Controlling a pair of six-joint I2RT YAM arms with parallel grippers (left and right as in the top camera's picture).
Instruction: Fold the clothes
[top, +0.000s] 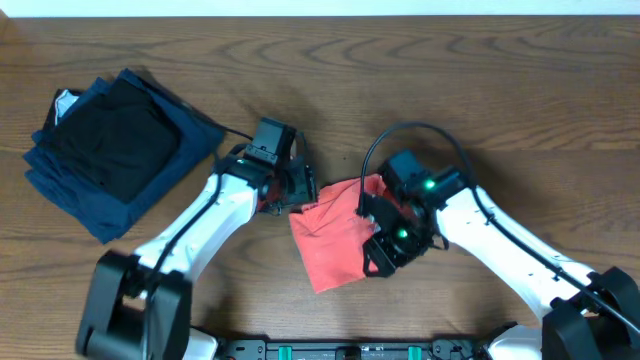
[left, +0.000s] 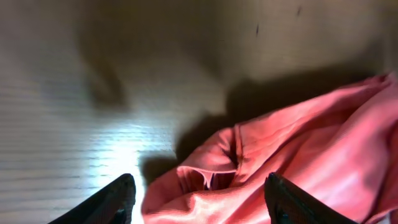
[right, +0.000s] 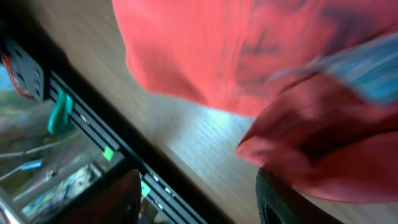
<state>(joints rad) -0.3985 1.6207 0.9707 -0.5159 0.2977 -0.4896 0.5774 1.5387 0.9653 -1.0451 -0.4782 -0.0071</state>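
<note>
The coral-red T-shirt lies crumpled and partly folded on the wooden table, between my two arms. My left gripper is at the shirt's upper left corner. In the left wrist view its fingers are spread wide, with a bunched fold of the shirt between them. My right gripper is over the shirt's right side. In the right wrist view its fingers are apart, and red cloth with dark lettering hangs above them and drapes over the right finger.
A stack of folded navy-blue garments with a folded black garment on top lies at the far left. The table's front edge with a black rail is close below the shirt.
</note>
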